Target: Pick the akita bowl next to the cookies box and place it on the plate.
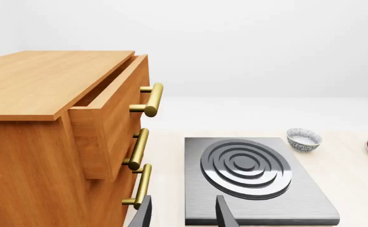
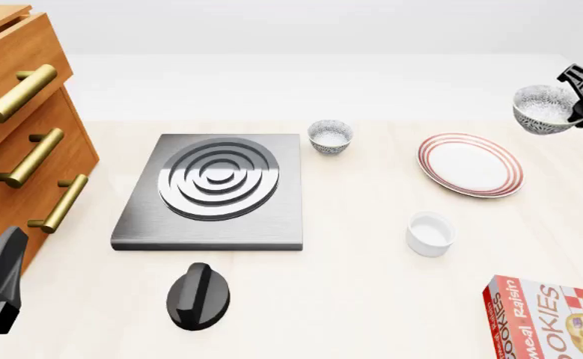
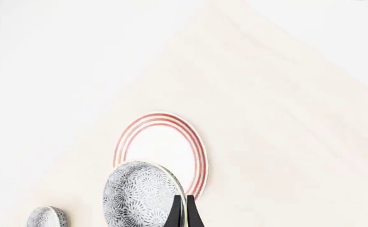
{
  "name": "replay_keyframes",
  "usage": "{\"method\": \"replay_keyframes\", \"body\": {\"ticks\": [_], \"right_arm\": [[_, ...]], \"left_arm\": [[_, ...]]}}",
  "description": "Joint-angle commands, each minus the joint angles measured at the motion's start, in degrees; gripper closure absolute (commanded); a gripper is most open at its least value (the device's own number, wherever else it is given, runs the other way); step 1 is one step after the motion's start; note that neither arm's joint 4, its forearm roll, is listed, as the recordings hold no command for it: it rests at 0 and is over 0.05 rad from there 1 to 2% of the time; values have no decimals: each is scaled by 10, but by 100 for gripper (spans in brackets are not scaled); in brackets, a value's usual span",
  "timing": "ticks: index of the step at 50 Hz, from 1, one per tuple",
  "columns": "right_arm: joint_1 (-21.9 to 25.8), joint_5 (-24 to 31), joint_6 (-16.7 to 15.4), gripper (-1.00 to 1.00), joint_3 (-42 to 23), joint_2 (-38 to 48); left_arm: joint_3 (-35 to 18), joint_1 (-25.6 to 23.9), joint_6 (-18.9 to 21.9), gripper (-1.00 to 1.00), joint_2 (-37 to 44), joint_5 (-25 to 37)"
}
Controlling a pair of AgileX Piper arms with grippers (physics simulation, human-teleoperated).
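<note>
My right gripper (image 2: pixel 575 111) is shut on the rim of an akita bowl (image 2: pixel 542 108) and holds it in the air, beyond and to the right of the plate (image 2: pixel 470 164). In the right wrist view the patterned bowl (image 3: pixel 141 196) hangs tilted at the fingers (image 3: pixel 182 213), with the red-ringed plate (image 3: pixel 161 146) below it. The cookies box (image 2: pixel 551 318) lies at the near right corner. A look-alike bowl (image 2: pixel 330 137) stands beside the stove. My left gripper (image 2: pixel 0 280) waits at the near left; its fingers (image 1: pixel 225 213) stand open and empty.
A stove plate (image 2: pixel 211 191) with a ringed burner lies centre-left, with a black knob (image 2: pixel 198 295) in front of it. A wooden drawer cabinet (image 2: pixel 22 127) with brass handles stands at the left, its top drawer (image 1: pixel 111 104) partly open. A plain white cup (image 2: pixel 431 233) sits near the plate.
</note>
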Motion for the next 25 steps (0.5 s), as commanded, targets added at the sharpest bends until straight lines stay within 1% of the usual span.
{"method": "replay_keyframes", "body": {"ticks": [1, 4, 6, 9, 25], "right_arm": [[41, -38, 17, 100, 6, 8], [50, -51, 24, 100, 10, 13], [49, -54, 22, 100, 8, 17], [58, -70, 28, 100, 16, 25], [76, -125, 39, 100, 43, 63]], "left_arm": [[0, 0, 0, -100, 0, 0], [0, 0, 0, -100, 0, 0], [0, 0, 0, -100, 0, 0], [0, 0, 0, -100, 0, 0], [0, 0, 0, -100, 0, 0]]}}
